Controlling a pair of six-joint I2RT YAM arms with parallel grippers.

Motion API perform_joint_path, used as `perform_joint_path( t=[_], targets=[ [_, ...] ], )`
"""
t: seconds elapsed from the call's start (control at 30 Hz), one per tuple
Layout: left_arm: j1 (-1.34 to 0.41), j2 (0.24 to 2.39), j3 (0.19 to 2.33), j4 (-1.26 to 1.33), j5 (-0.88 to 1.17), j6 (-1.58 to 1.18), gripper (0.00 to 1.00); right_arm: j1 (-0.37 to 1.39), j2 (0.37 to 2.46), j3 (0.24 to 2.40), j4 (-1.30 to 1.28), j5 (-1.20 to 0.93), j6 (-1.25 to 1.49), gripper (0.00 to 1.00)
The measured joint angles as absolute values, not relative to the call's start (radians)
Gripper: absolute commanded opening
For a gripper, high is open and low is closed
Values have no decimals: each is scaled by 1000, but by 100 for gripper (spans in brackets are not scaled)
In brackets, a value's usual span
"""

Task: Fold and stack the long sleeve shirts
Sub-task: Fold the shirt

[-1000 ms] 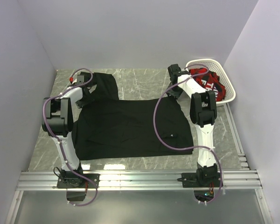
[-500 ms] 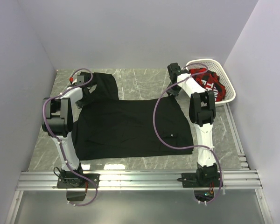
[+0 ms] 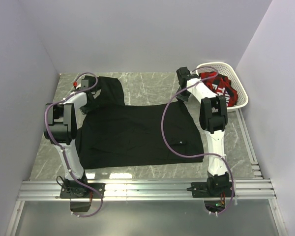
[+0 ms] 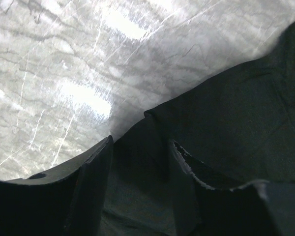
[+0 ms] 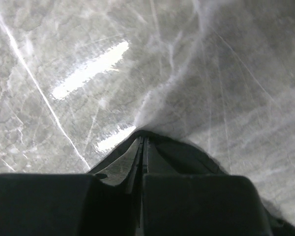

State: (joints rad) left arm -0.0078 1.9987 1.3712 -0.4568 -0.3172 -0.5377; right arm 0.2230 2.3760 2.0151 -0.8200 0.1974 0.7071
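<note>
– Where does the black shirt (image 3: pixel 137 132) lie?

– Spread across the middle of the marble table (image 3: pixel 147 88), between the two arms. Its main body lies mostly flat with soft wrinkles. One part reaches toward the far left corner, and the near edge runs close to the front of the table.

– And the left gripper (image 4: pixel 141 142)?

– It is down at that far left part of the cloth. In its wrist view the fingers stand apart, one on each side of a raised edge of black fabric, with bare marble just beyond. They are not pressed onto the cloth.

– The right gripper (image 5: pixel 141 140)?

– It is at the shirt's far right corner. In its wrist view the two fingers are pressed together, with no gap showing. A small peak of black cloth rises around their tips, so they look clamped on the shirt's edge. Marble with bright reflections fills the rest of that view.

– Anything else on the table?

– A white basket (image 3: pixel 241 91) stands in the far right corner, just beyond the right arm and clear of the shirt. A red and black garment (image 3: pixel 219 86) with white lettering lies bunched inside it. I cannot read the lettering.
</note>
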Motion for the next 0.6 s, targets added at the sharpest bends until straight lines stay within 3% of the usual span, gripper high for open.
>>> perform_joint_path(
  t=[0.17,0.43,0.6],
  targets=[
    [-5,1985,1352,-446,-309,-519,52,223,2323,1918,-719,163,623,0],
    [57,1960,1312,-389,-233,-480,70,216,2270,1833,-599,84,480,0],
    [117,1942,1293,-348,-148,-468,69,212,2250,1792,-554,41,429,0]
  ],
)
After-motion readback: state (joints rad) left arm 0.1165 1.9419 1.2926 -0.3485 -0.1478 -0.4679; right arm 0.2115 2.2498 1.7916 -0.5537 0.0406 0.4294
